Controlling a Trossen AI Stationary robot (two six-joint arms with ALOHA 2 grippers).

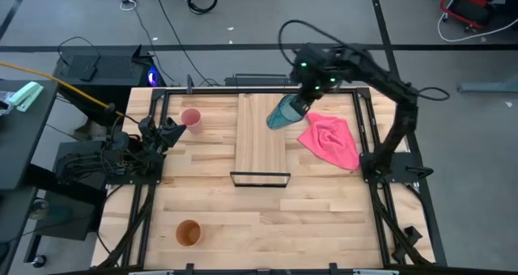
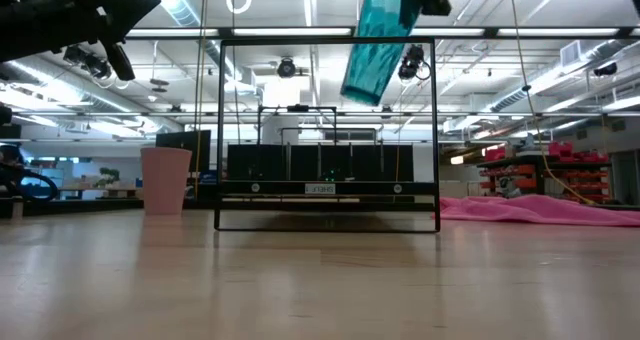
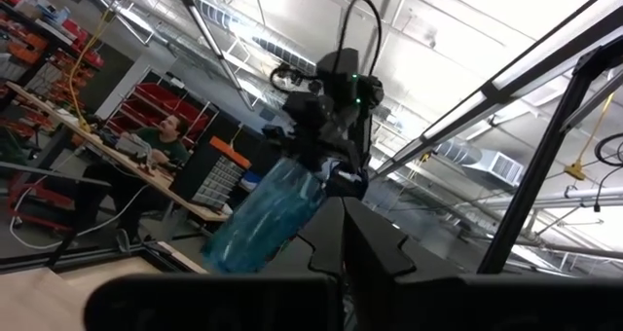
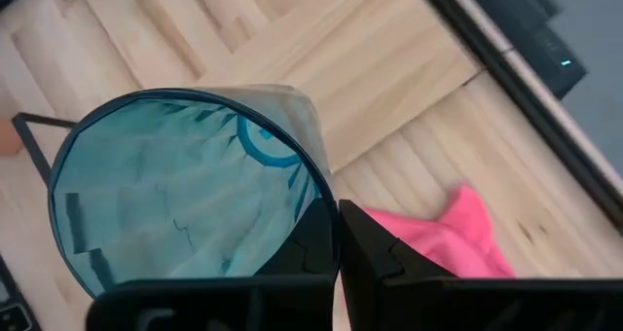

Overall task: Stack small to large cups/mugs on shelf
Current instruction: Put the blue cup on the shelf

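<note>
My right gripper [image 1: 298, 103] is shut on the translucent teal cup [image 1: 283, 114], held high over the far right part of the light-wood shelf plank [image 1: 261, 137]. The plank's black frame [image 1: 260, 179] stands at its near end. In the low view the teal cup [image 2: 375, 45] hangs tilted across the frame's top edge. The pink cup [image 1: 191, 118] stands upright on the table left of the plank. Near the table's near-left corner stands the orange cup [image 1: 188, 233]. My left gripper [image 1: 171, 128] waits shut near the pink cup, over the table's left side. My right gripper [image 4: 338, 214] pinches the teal cup's wall at the rim [image 4: 326, 190], one finger inside the cup and one finger [image 4: 380, 263] outside. The cup is lifted clear of everything, tilted, its base slanting down toward the table's left.
A crumpled pink cloth [image 1: 330, 140] lies on the table right of the plank. Black rails run along the table's left and right sides. Bare tabletop lies near the frame and right of the orange cup. A person [image 3: 161, 141] sits in the room beyond.
</note>
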